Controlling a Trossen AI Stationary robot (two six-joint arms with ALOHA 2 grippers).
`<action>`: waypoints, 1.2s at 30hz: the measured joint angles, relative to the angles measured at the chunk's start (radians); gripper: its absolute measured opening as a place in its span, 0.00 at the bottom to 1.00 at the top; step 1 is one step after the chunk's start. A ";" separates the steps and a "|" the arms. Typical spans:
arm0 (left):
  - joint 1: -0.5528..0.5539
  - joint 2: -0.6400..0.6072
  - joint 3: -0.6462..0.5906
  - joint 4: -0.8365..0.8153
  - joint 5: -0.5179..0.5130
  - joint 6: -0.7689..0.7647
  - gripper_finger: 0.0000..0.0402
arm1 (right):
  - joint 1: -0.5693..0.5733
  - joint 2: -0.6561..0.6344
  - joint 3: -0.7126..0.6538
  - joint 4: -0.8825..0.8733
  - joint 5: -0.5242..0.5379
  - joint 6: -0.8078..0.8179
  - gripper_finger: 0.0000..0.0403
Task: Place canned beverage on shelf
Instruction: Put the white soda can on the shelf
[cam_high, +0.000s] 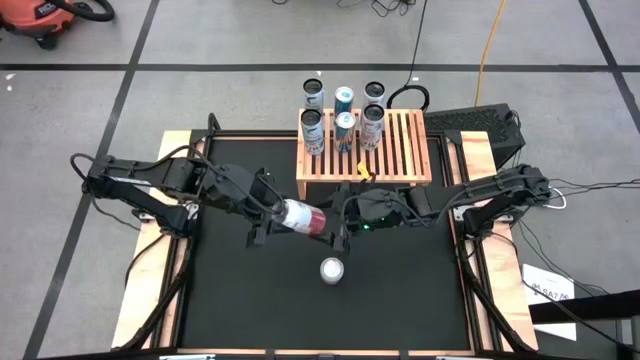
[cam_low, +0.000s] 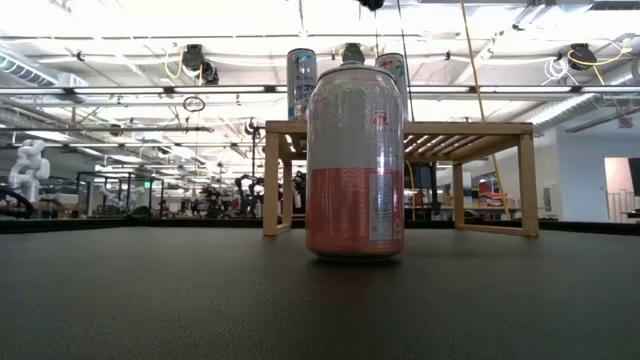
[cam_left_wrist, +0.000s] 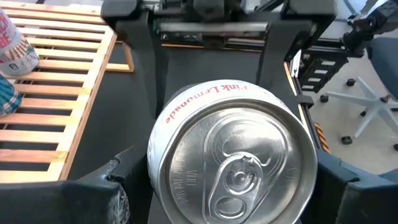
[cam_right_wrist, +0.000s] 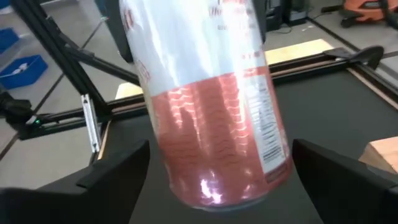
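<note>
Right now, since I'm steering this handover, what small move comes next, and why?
Probably close the right claw on the can: the left claw holds its top end, and the right one stands open around its base.

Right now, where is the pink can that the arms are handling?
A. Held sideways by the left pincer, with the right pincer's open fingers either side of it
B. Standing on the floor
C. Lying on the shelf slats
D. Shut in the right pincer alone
A: the high view shows the pink can lying sideways in the left pincer, and the right pincer stands open around its base, short of the shelf.
</note>
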 joint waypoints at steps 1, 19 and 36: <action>0.001 0.000 0.000 0.004 0.003 0.000 0.69 | -0.005 0.002 0.000 0.000 -0.013 -0.004 0.94; 0.005 0.013 0.000 0.080 0.026 -0.011 0.69 | -0.023 0.010 -0.001 -0.002 -0.073 -0.007 0.70; 0.004 -0.076 -0.005 0.155 -0.225 -0.009 0.97 | -0.024 -0.069 -0.009 0.162 0.042 -0.032 0.70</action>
